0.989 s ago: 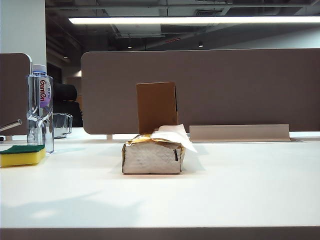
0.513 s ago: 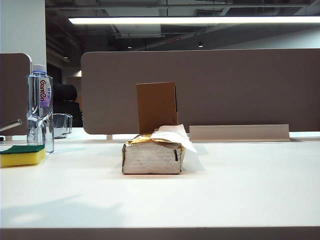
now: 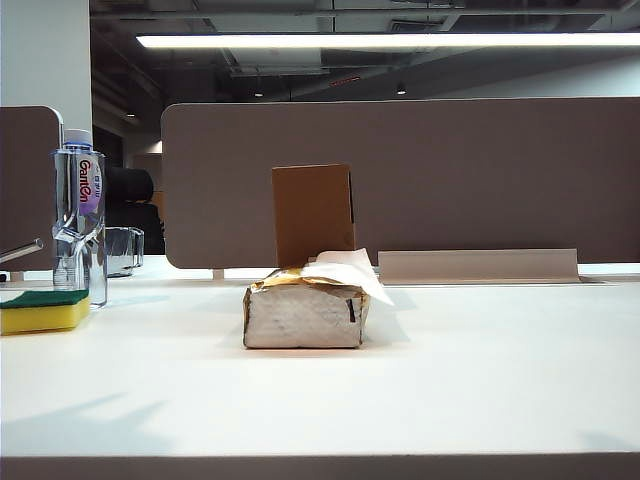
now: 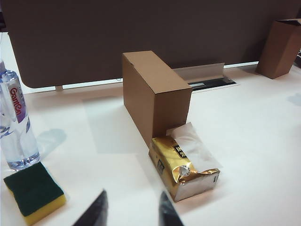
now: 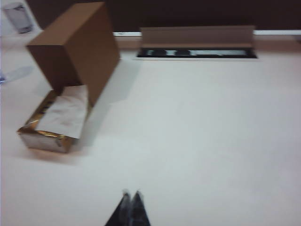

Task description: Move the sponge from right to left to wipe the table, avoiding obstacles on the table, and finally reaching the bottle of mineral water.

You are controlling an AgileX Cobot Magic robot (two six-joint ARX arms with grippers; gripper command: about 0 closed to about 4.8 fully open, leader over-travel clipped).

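At the far left of the worktop [image 3: 480,370] the sponge [image 3: 44,310] is lying flat, green scouring face up, yellow foam below. The bottle of mineral water [image 3: 79,215] is standing upright just beside and slightly behind it; from my left wrist the two look close enough to touch, though I cannot tell whether they do. A short clear glass container [image 3: 123,250] is sitting farther back, just to the bottle's right.

My left tool [image 4: 129,212] is hovering above the bare worktop, nearer to me than the sponge and the tissue pack. Its two dark fingers are standing apart with nothing between them, so it is released and grasping nothing.

In the middle, the crumpled tissue pack [image 3: 305,310] is lying with its gold top up and white tissue poking out (towards the right). The brown cardboard box [image 3: 313,213] is standing upright right behind it, a grey-brown divider panel [image 3: 450,170] beyond.

Over on the right, my right tool [image 5: 130,207] is hanging above open worktop, fingers clenched together on nothing, well apart from the sponge.
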